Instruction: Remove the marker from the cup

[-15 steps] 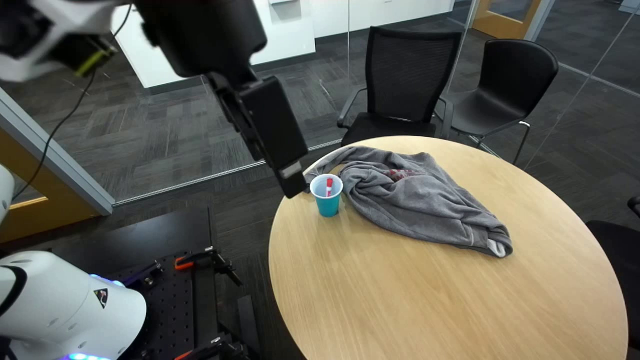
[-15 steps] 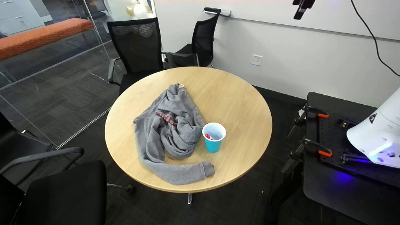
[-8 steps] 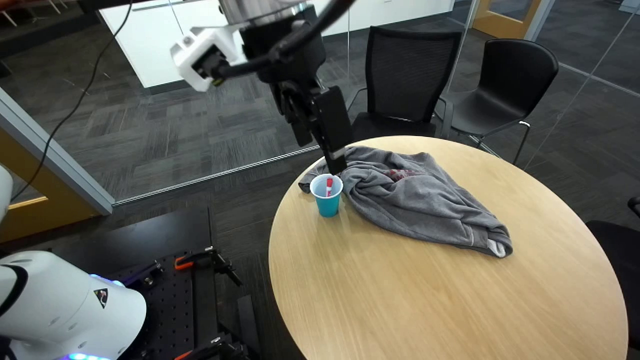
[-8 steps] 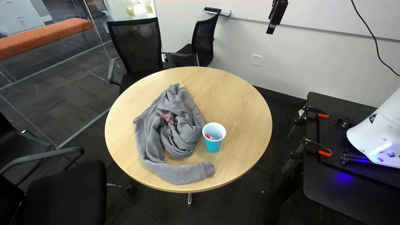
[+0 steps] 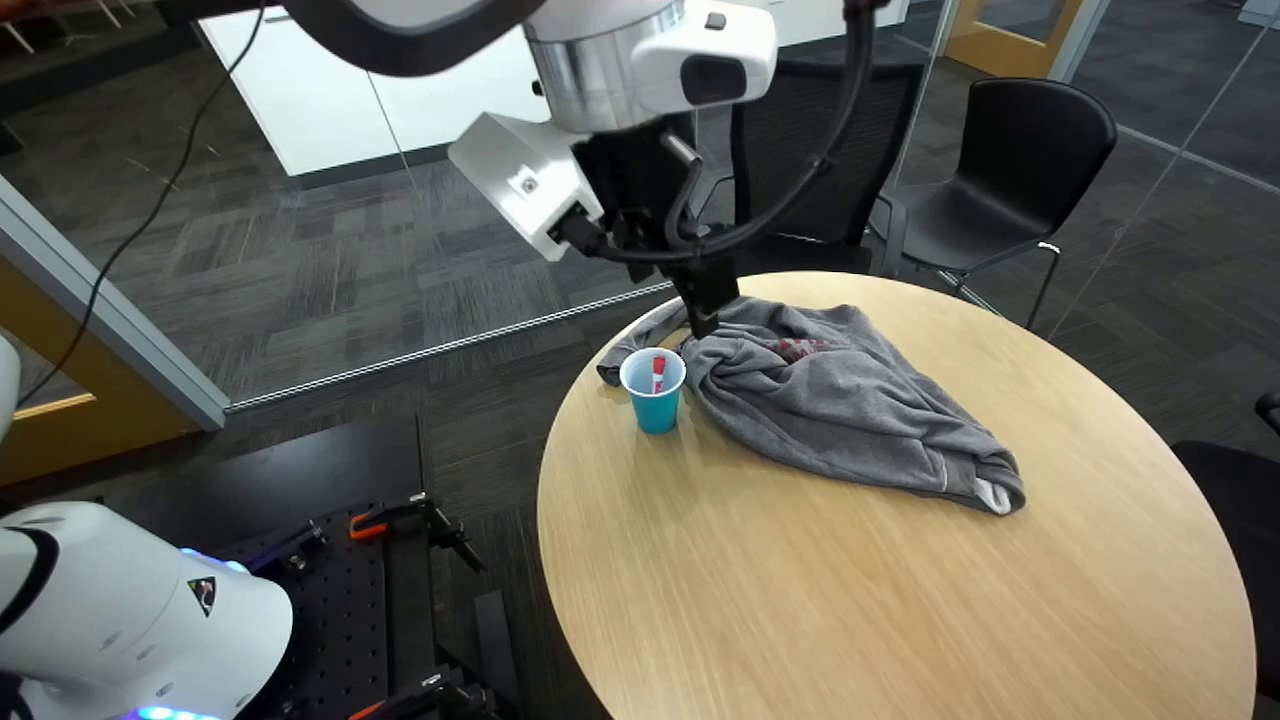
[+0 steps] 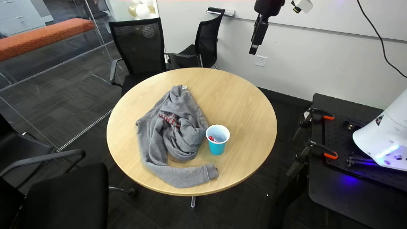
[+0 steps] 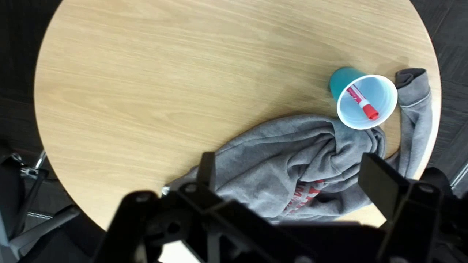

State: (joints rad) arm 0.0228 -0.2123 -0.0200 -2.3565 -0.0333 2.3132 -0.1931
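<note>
The red-capped marker (image 7: 362, 101) leans inside the light blue cup (image 7: 340, 81) in the wrist view, cap towards the rim. The cup stands upright on the round wooden table in both exterior views (image 5: 656, 412) (image 6: 217, 148); the marker's red cap shows inside it there (image 5: 658, 365) (image 6: 211, 138). My gripper (image 7: 287, 160) is open and empty, its fingers wide apart above the grey cloth. In an exterior view the gripper (image 6: 253, 51) hangs high above the table. In the wrist view the cup lies beyond the fingertips, up and to the right.
A crumpled grey sweatshirt (image 5: 840, 410) lies right beside the cup, its sleeve (image 6: 190, 176) curving round near it. The cup is near the edge of the round table (image 5: 850, 600). Black chairs (image 6: 138, 47) stand around. The robot's black base table (image 6: 334, 190) is apart from it.
My gripper has moved from the side towards the table and come lower, and the wrist has turned. The cup, marker and sweatshirt have not moved.
</note>
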